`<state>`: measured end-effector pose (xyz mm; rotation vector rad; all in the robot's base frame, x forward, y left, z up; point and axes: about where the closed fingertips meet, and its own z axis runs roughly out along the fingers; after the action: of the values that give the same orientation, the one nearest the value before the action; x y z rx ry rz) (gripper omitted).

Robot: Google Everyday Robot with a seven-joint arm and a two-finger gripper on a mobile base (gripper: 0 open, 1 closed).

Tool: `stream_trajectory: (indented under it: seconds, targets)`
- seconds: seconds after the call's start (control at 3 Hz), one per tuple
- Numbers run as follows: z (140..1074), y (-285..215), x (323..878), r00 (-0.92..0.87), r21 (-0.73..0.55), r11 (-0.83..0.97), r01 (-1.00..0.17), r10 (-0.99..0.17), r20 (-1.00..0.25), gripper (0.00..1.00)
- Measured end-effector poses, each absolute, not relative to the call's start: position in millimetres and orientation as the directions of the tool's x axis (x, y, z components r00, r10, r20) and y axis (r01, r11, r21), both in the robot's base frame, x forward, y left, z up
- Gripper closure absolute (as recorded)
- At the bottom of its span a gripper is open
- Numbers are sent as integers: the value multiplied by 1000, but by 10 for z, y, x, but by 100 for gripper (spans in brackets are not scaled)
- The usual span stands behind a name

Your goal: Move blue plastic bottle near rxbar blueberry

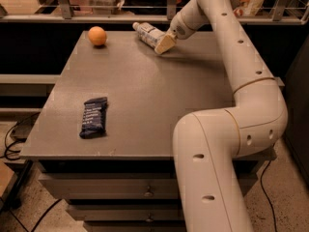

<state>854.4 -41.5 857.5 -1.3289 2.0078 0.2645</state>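
Bottle look: the blue plastic bottle (147,33) is small and clear, with a white cap (136,26) and a pale label carrying dark blue print around its body.
Bottle position: it lies on its side on the table (159,95), close to the far edge and a little right of the middle.
Bottle axis: its long axis runs diagonally, with the cap end pointing to the far left and the base end to the near right.
Bar look: the rxbar blueberry (93,117) is a flat, dark navy wrapper with faint pale lines of text and crimped ends.
Bar position: it lies flat near the table's front left corner, well apart from the bottle.
Bar axis: its long side runs roughly front to back, leaning slightly.
End effector: the end effector (164,43), tan at its tip, sits low at the base end of the bottle and appears to touch it.
End effector state: I cannot tell whether it is gripping the bottle or only resting against it.
Arm: the white arm (241,62) rises at the table's right front and reaches across to the far edge.
Other: an orange (97,36) sits near the far left corner, to the left of the bottle's cap.
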Motion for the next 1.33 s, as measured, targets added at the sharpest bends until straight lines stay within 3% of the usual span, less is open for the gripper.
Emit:
stream_trajectory:
  seconds: [0.67,1.0,1.33]
  targets:
    - [8717,-448,8550,-221,-240,458,-856,-744,-631,87]
    - [8805,-471,8542,-219,-256,461,-849,-750,-624,100]
    - [8868,-509,8464,-229,-245,461,-853,-751,-619,100]
